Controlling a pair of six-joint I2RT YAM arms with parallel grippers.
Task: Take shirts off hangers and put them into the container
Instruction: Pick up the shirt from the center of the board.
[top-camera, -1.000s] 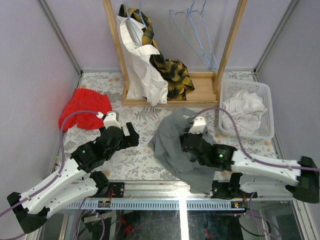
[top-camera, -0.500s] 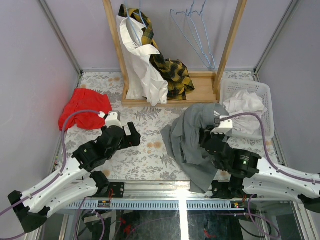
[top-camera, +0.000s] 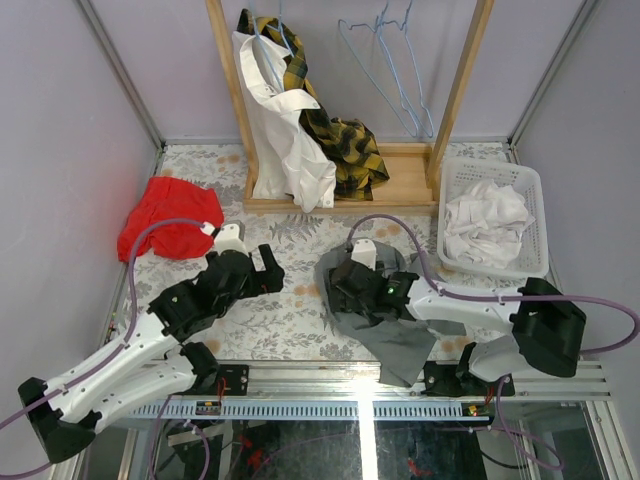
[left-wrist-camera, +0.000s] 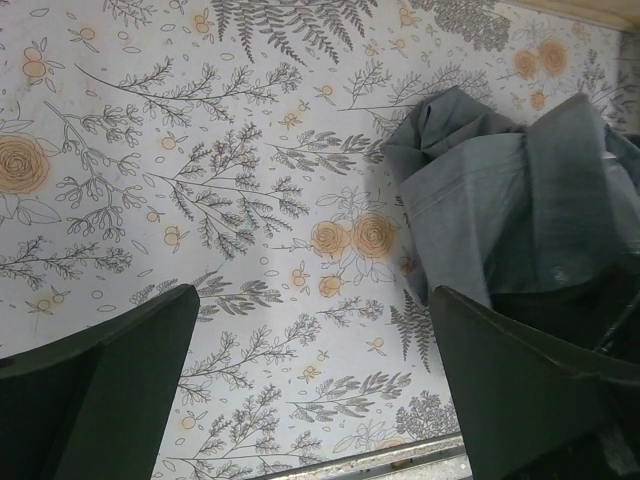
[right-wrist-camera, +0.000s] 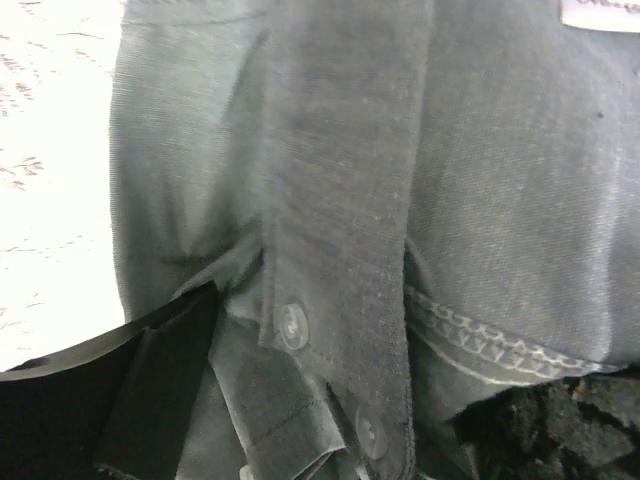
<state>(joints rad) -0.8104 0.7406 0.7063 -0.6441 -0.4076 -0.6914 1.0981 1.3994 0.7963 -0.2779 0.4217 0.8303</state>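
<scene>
the grey shirt (top-camera: 392, 318) lies in a heap on the table (top-camera: 270, 325), near the front edge and left of the basket (top-camera: 532, 182), not in it. the right pincer (top-camera: 345, 290) sits low over the heap with its jaws wide. the wrist view shows the button placket and a fold lying loose between the fingers (right-wrist-camera: 120, 400), nothing pinched.

to do this well i'd bite into a thick bunch near the placket rather than one layer. then lift until the tails should clear the basket rim, carry right and let go over the middle. part of the shirt runs under the arm toward the front edge, so it may drag or snag.

the left pincer (top-camera: 267, 270) hovers wide and empty just left of the heap; it could gather the trailing side. the basket holds a white shirt (top-camera: 485, 225). a second white shirt (top-camera: 285, 135) and a plaid shirt (top-camera: 345, 140) hang on the rack (top-camera: 462, 85) beside bare hangers (top-camera: 395, 70). a red cloth (top-camera: 170, 215) lies far left.
</scene>
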